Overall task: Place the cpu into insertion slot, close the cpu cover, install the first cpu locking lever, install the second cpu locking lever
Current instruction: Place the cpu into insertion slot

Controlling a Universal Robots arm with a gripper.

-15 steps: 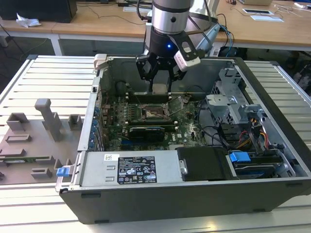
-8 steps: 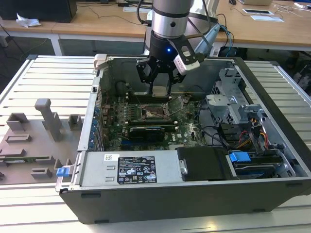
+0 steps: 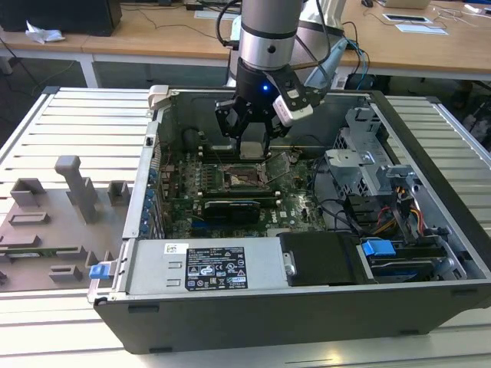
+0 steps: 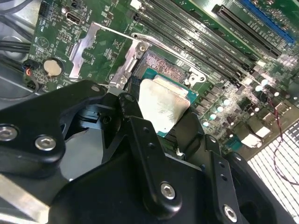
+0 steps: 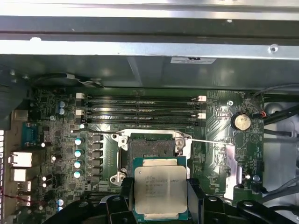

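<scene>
My gripper (image 3: 252,149) hangs inside the open computer case, shut on the cpu (image 5: 160,189), a flat square chip with a dull silver top. The black fingers (image 5: 196,198) grip it on two opposite edges. The cpu (image 4: 161,107) is held level a little above the board, partly over one edge of the insertion slot (image 5: 152,150), whose dark square centre is bare. The cpu cover (image 5: 232,169), a silvery frame plate, is swung open beside the socket and appears again as the cpu cover (image 4: 100,51). Thin wire locking levers (image 5: 212,140) stick out sideways from the socket, unlatched.
Long black memory slots (image 5: 140,109) run beside the socket, with a row of capacitors (image 5: 78,156) and a coin battery (image 5: 241,122) nearby. The case wall (image 3: 157,130), power supply (image 3: 203,267), drive cage (image 3: 376,165) and loose cables (image 3: 337,211) hem in the board.
</scene>
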